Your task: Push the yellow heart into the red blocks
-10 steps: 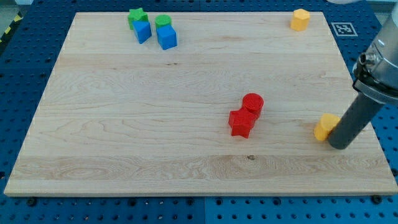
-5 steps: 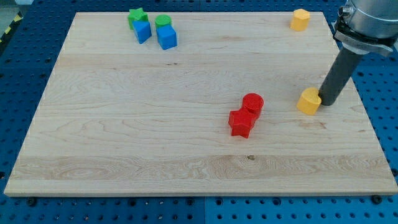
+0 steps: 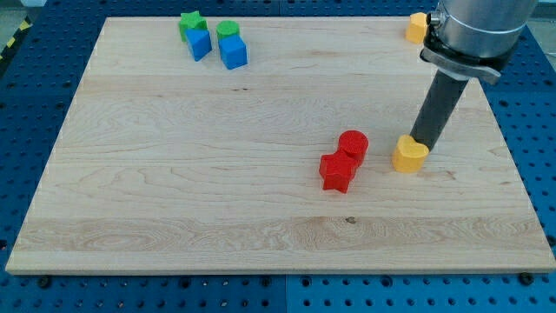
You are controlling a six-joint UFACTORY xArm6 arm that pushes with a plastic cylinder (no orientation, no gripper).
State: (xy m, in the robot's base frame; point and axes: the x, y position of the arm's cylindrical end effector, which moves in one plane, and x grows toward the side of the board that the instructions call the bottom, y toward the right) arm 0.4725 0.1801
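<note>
Board: pale wooden table top [image 3: 217, 174] lying on a blue perforated surface [image 3: 35, 96]; the bottom of the view is taken as near.

Red blocks: two, touching one another, right of the board's centre. The nearer is a red star-like block [image 3: 336, 171]; the red cylinder [image 3: 354, 144] sits just behind it, toward the view's upper right.

Yellow heart: yellow heart [image 3: 409, 154] stands to the view's right of the red pair, near them but apart; bare wood shows between it and the red cylinder. It sits about level with the red cylinder.

My tip: my tip [image 3: 424, 143] rests against the heart's upper right edge, on the side turned away from the red blocks. The dark rod rises from there toward the view's upper right into the grey arm housing.

Gripper state: no jaws on this arm, only the rod, so nothing spread, closed or pinching to record.

Far right corner: a second yellow block [image 3: 416, 27], shape unclear, partly hidden behind the arm housing.

Far left group: near the top edge, two pairs side by side. Left pair: blue block [image 3: 200, 43] in front touching a green star-like block [image 3: 190, 23]. Right pair: blue cube [image 3: 233, 53] in front touching a green cylinder [image 3: 228, 30].
</note>
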